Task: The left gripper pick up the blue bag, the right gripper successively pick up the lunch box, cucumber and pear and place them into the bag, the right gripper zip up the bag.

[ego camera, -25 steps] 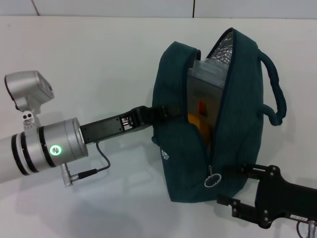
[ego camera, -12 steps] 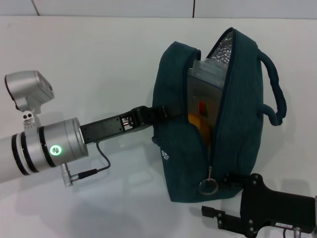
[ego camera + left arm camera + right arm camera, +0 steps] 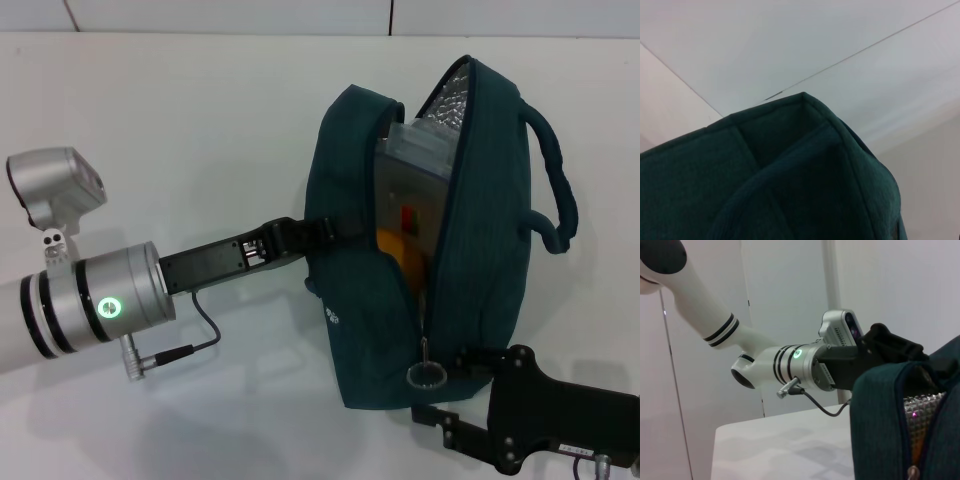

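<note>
bag (image 3: 360,300) mouth open but narrow, lunch box (image 3: 415,185) filling it, left claw (image 3: 318,228) flanking

Matt woven cloth bag (image 3: 470,270) with quilted silver foil lining (image 3: 448,100) — metal zip ring (image 3: 427,375).

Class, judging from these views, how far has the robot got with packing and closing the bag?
Done: the dark teal fabric bag stands upright, held at its side by the left gripper, with a grey lunch box and something orange visible inside. In hand: the right gripper sits by the metal ring zipper pull at the low end. Left: zipping, since the opening gapes.
</note>
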